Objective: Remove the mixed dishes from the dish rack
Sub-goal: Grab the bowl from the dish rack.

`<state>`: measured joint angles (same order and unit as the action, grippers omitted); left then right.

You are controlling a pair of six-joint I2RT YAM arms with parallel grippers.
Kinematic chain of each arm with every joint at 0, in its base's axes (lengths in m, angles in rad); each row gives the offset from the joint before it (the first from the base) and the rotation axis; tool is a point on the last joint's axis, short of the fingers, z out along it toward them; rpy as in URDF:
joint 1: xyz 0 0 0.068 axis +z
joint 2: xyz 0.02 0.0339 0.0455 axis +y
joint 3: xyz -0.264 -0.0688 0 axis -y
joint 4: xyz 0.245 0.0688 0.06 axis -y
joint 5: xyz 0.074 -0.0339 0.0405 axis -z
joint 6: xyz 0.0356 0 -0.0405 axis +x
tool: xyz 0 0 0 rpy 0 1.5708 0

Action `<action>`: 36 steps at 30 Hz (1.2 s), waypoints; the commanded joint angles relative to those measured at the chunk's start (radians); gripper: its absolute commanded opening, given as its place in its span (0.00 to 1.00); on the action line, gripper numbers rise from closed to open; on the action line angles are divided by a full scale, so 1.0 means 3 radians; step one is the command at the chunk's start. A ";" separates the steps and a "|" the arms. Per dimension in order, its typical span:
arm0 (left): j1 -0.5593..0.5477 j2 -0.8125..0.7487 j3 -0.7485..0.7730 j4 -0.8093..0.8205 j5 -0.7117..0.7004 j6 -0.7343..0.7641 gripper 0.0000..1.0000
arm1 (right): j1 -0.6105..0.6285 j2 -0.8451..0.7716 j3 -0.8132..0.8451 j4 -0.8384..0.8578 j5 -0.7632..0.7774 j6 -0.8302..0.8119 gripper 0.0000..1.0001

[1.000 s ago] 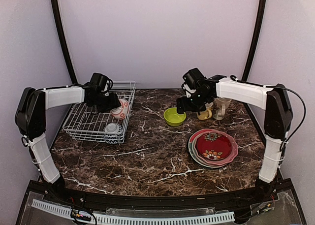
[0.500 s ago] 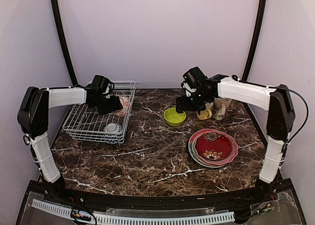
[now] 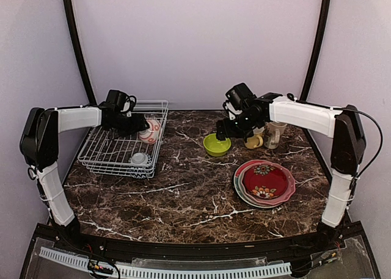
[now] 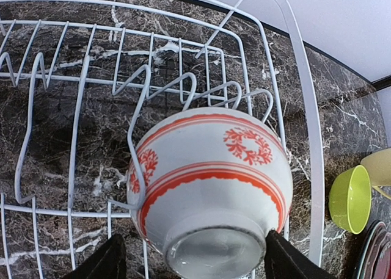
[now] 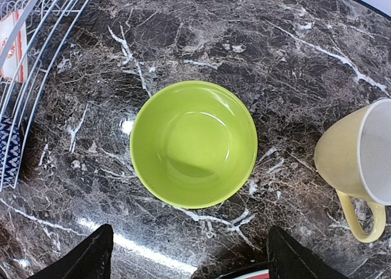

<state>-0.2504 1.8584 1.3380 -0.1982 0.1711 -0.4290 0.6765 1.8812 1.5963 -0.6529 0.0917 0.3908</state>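
Dish rack (image 3: 110,149): set at the tabletop's (image 3: 183,193) far left corner; a red-and-white bowl (image 4: 214,193) is leaned inside.
Left claw (image 4: 192,264): spread apart, the bowl's base between its fingers.
Right claw (image 5: 189,257): held apart above the lime-green bowl (image 5: 193,143); nothing is gripped.

A dark brown marble surface (image 3: 183,193) veined in white fills the middle of the top view. At 6 o'clock it is bordered by a black frame (image 3: 183,250) carrying a white slotted strip (image 3: 201,271). A plain pale lilac wall (image 3: 195,41) stands at 12 o'clock with matching side panels (image 3: 30,47) at 9 and 3 o'clock, while a dark curved pole (image 3: 76,47) rises at 11 o'clock and a second pole (image 3: 317,41) at 1 o'clock, under soft, even light.
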 commanded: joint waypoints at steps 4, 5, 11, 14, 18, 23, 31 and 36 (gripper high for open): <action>0.0037 -0.0020 -0.0003 0.0107 0.0251 0.0005 0.70 | 0.0041 -0.0024 -0.0030 0.0080 -0.0040 0.0041 0.84; 0.0037 -0.0014 -0.0002 0.0105 0.0256 0.0003 0.68 | 0.0041 -0.0020 -0.0029 0.0087 -0.0048 0.0042 0.84; 0.0037 0.0023 0.0012 0.0108 0.0274 0.0012 0.72 | 0.0055 0.0016 0.0016 0.0110 -0.0090 0.0043 0.84; 0.0037 0.0037 0.0021 0.0094 0.0266 0.0011 0.68 | 0.0057 0.0029 0.0032 0.0107 -0.0101 0.0043 0.84; 0.0028 0.0041 0.0061 -0.0005 0.0266 -0.0035 0.68 | 0.0070 0.0024 0.0026 0.0110 -0.0097 0.0051 0.84; -0.0007 0.0036 0.0074 -0.0028 0.0287 -0.0058 0.67 | 0.0071 0.0012 0.0002 0.0111 -0.0084 0.0055 0.84; -0.0009 0.0041 0.0062 0.0020 0.0298 -0.0015 0.53 | 0.0089 0.0068 0.0087 0.0120 -0.0130 0.0052 0.84; -0.0009 -0.0048 0.0088 -0.0051 0.0309 -0.0008 0.40 | 0.0102 -0.0012 0.0066 0.0118 -0.0105 0.0057 0.85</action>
<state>-0.2470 1.8721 1.3479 -0.1753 0.2501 -0.4381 0.6952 1.8866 1.5982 -0.6445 0.0597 0.3992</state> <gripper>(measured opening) 0.496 0.850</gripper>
